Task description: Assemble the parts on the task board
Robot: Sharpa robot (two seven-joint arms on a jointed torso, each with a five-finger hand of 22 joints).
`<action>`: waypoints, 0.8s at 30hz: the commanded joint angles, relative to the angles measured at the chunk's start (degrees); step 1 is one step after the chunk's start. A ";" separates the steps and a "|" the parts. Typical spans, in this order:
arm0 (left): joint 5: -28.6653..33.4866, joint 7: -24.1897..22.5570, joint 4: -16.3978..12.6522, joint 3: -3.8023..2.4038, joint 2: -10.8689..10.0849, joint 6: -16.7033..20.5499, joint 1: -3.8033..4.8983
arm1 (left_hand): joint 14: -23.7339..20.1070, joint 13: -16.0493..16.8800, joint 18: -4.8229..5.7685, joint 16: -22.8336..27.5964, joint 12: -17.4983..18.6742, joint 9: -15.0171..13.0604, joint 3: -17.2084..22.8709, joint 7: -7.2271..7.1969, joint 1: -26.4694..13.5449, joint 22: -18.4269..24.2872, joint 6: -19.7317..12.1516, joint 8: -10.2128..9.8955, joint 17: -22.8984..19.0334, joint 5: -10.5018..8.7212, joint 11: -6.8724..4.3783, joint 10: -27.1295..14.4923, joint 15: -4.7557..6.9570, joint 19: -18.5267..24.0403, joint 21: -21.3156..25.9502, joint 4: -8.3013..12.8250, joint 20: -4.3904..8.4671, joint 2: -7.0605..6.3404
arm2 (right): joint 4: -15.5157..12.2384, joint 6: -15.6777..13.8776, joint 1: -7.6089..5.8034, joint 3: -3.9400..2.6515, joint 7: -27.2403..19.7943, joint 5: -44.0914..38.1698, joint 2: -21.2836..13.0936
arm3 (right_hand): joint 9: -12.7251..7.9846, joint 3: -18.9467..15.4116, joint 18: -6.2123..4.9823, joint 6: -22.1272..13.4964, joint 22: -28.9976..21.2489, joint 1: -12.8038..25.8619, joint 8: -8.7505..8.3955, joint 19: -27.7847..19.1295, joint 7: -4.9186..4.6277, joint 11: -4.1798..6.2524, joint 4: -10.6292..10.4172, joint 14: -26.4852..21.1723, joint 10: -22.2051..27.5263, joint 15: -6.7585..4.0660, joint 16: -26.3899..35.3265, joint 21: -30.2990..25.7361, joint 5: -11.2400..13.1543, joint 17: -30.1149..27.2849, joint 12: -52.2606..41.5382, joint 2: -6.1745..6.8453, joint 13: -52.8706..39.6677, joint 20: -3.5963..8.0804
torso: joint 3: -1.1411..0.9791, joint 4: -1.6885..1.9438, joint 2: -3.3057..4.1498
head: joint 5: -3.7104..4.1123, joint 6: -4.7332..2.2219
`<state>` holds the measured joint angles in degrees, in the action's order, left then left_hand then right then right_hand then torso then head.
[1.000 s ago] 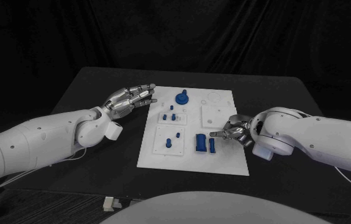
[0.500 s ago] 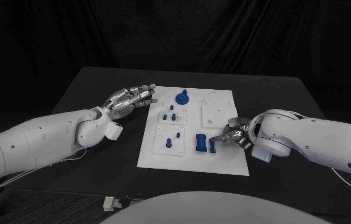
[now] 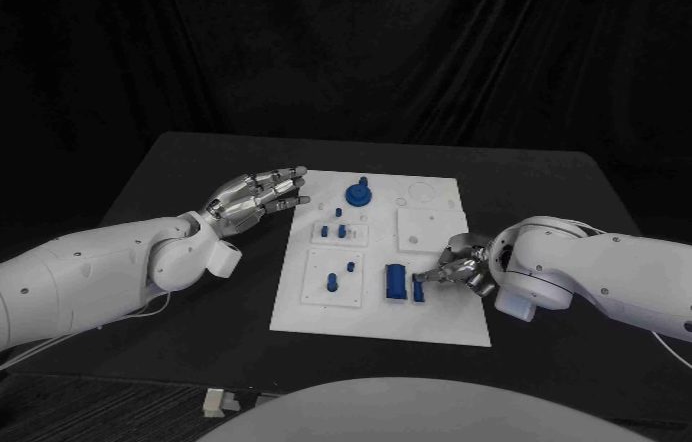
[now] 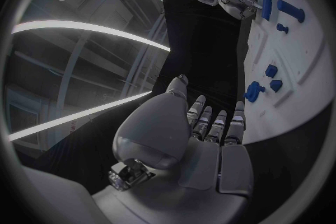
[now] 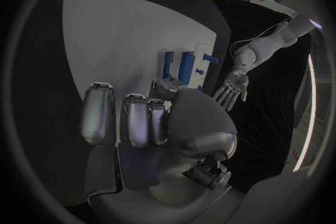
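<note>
At the slim blue part (image 3: 418, 287) near the task board (image 3: 433, 324) front edge, right hand (image 3: 459, 265) has edged in; contact unclear. Left hand (image 3: 257, 195) unchanged beside the board, fingers extended, empty. Right hand starting to open.

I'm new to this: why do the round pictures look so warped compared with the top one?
Head view: task board edges run straight. Left wrist view: fisheye bends the board into a curve; bright streaks arc behind the left hand. Right wrist view: board bulges.
</note>
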<state>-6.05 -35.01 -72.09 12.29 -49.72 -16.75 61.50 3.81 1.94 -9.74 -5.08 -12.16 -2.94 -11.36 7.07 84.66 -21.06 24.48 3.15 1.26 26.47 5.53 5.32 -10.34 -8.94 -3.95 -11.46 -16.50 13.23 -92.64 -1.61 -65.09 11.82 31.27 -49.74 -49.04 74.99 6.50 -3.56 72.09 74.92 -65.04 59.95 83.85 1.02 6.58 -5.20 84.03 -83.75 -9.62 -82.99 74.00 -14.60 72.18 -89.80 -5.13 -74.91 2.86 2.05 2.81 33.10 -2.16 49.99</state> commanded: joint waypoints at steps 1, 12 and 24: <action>0.34 -1.31 -0.33 -0.06 -0.09 -0.35 -0.09 | -0.35 0.08 -0.23 -0.12 -0.27 -0.05 0.44 0.36 -0.10 0.04 0.22 0.30 0.03 0.25 0.52 0.07 -0.15 -0.37 -0.21 -0.04 0.07 0.66 | -0.64 -2.33 0.28 0.10 -0.18 -0.04 -0.61 | 7.28 -0.27 -0.22 0.48 9.96 -0.60 3.50 0.64 2.35 0.14 0.24 2.84 -6.25 0.08 0.47 -0.66 0.41 -0.44 -0.20 -0.29 -15.09 0.10 | 0.00 -0.07 -0.01 | -0.29 0.01; 0.36 -6.44 -3.43 -0.09 -1.90 5.43 -0.05 | -1.02 0.08 -0.42 0.39 -0.51 -0.23 -0.46 0.70 -0.65 1.83 1.69 0.77 -0.11 0.23 0.98 0.22 2.12 0.74 0.29 -0.88 0.45 -0.51 | -5.23 -15.98 -3.27 0.09 -10.78 0.53 -5.92 | -0.31 -4.95 -2.41 -10.39 5.89 7.61 -18.12 -3.03 1.29 -0.63 -6.16 -0.43 -6.25 1.09 9.95 -12.54 1.45 -16.84 -0.20 3.81 -15.09 -0.90 | -0.05 0.02 -0.03 | 0.24 0.01; 0.36 -7.70 -7.85 -0.13 -3.80 10.53 2.57 | -3.39 -0.21 -0.56 3.42 1.26 0.29 -3.75 -0.86 -4.51 4.90 -1.32 0.04 -0.82 -5.39 -0.73 -1.68 4.65 3.27 1.09 -5.31 1.29 -1.02 | -4.11 -28.17 -10.19 0.09 -39.52 20.10 -8.46 | -30.01 -17.87 -6.32 -14.40 -23.85 11.60 -43.11 -17.09 -6.22 -8.71 -11.42 -14.31 23.27 9.70 55.31 -61.70 0.41 -54.67 52.54 -0.46 30.87 -8.89 | -0.29 -0.20 -1.72 | 0.92 0.01</action>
<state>-6.05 -38.32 -79.49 12.24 -53.53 -8.84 63.73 0.64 1.80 -9.75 -1.86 -11.21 -2.71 -14.77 6.24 80.56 -16.23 23.44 3.38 0.47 21.29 4.85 3.99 -5.92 -6.03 -2.84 -16.75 -15.29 12.18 -97.05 -25.00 -75.10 11.91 6.71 -41.11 -57.46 45.54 -11.12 -9.43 57.83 51.84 -53.00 17.08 67.32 -4.83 -1.86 -16.60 70.63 -61.47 -0.30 -28.90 13.23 -14.52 17.98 -38.45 -5.37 -45.08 -5.67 1.88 2.82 32.17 -1.16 49.99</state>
